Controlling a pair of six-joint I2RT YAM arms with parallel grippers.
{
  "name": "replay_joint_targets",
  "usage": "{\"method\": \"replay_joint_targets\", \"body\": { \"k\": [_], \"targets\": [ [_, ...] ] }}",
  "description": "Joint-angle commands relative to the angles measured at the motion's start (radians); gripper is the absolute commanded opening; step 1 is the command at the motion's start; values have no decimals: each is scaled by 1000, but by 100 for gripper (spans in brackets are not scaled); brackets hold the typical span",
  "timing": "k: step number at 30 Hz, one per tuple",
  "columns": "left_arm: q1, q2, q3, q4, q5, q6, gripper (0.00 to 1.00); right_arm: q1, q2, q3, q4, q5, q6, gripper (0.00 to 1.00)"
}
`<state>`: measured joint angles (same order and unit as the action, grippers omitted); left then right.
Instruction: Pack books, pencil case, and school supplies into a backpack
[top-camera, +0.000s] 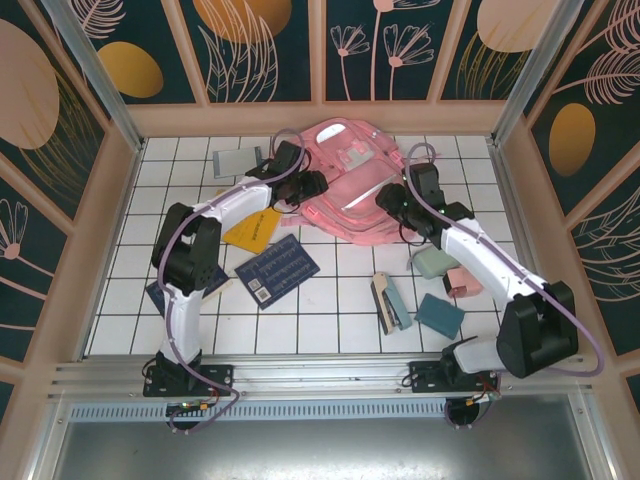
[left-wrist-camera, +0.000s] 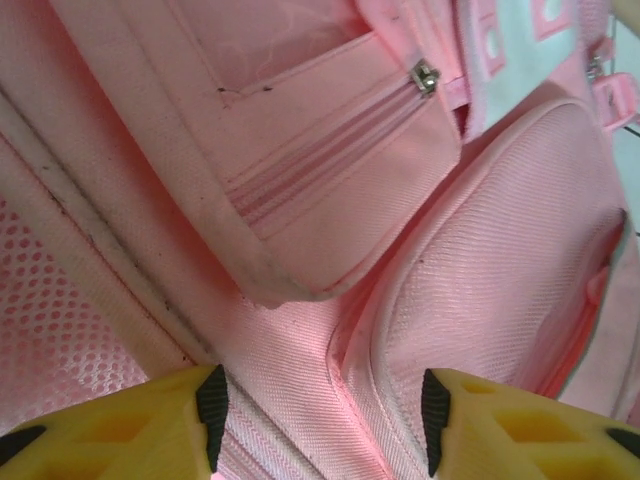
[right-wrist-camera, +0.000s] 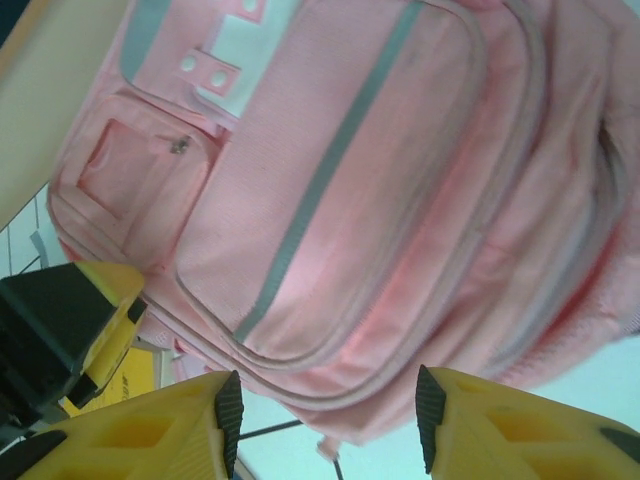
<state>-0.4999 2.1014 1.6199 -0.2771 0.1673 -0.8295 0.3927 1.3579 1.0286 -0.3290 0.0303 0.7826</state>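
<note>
Released, the left hand (top-camera: 312, 186) and right hand (top-camera: 388, 203) flank the pink backpack (top-camera: 352, 170), which lies front pockets up at the far middle of the white-tiled worktop (top-camera: 330, 330). Each wrist view shows yellow fingers with black pads standing apart and the bag beyond them; whether the left pads touch the cloth cannot be told. The two-sided placement looks like a way to manage a floppy bag whose front pocket appears partly open, with one hand to steady it and the other to open it. Its shell is coarse-woven nylon with piped seams, a mesh side panel, a metal zip pull (left-wrist-camera: 427, 75) and a pale grey stripe (right-wrist-camera: 330, 170). The rest lies unpacked on the tiles. A thin yellow-orange book (top-camera: 252, 230) sits just beside the bag under the left arm, with a navy grid book (top-camera: 277, 270) nearer and a grey book (top-camera: 235, 160) far left. By the right arm lie the soft mint pencil case (top-camera: 432, 262), pink block (top-camera: 463, 282), teal pad (top-camera: 440, 315) and stapler-like piece (top-camera: 388, 303).
</note>
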Motion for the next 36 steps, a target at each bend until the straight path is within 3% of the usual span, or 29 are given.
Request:
{"method": "replay_joint_targets", "body": {
  "k": [1, 11, 20, 29, 32, 36],
  "targets": [
    [17, 28, 23, -62, 15, -72, 54, 0, -63, -22, -37, 92, 43, 52],
    [26, -78, -64, -36, 37, -151, 55, -13, -77, -69, -38, 146, 19, 53],
    [38, 2, -32, -43, 41, -186, 53, -14, -56, -86, -13, 144, 24, 54],
    [38, 116, 68, -40, 15, -233, 46, -64, -32, -148, 0, 243, 116, 53],
    [38, 126, 65, -15, 9, -261, 40, -111, -13, -178, 49, 209, 143, 53],
    [38, 117, 47, 37, 15, -288, 9, -140, 49, -165, 75, 214, 142, 52]
  ]
}}
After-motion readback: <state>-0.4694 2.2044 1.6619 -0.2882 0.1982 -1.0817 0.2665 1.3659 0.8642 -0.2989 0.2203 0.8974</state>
